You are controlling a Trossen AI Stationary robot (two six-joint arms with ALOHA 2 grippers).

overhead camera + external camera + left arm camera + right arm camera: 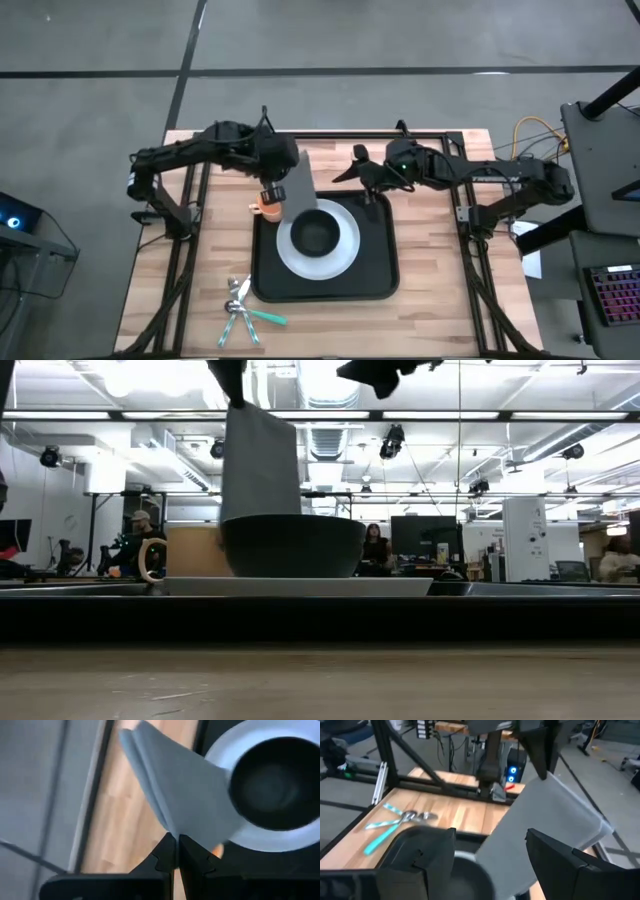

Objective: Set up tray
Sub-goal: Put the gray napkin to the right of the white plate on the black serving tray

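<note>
— Where is the tray?

— The tray (pixel 375 262) lies flat in the middle of the table (pixel 440 300), below and between my two grippers. A white plate (pixel 345 250) sits near its middle, and a dark bowl (pixel 315 236) sits on the plate.

— What is your left gripper doing?

— My left gripper (pixel 275 188) hangs over the tray's back left corner. Its fingers (pixel 187 855) are pressed together on the edge of a grey folded cloth (pixel 297 190). The cloth hangs down from them, in the air above the rim of the plate, just beside the bowl.

— And the right one?

— My right gripper (pixel 357 170) hovers over the tray's back edge, a little right of the cloth. Its fingers (pixel 555 857) stand wide apart and hold nothing.

— Anything else near the tray?

— An orange cup (pixel 265 207) stands on the tray, in its back left corner, under my left gripper. Some spoons (pixel 238 298) with teal handles lie on the table near the tray's front left corner.
</note>
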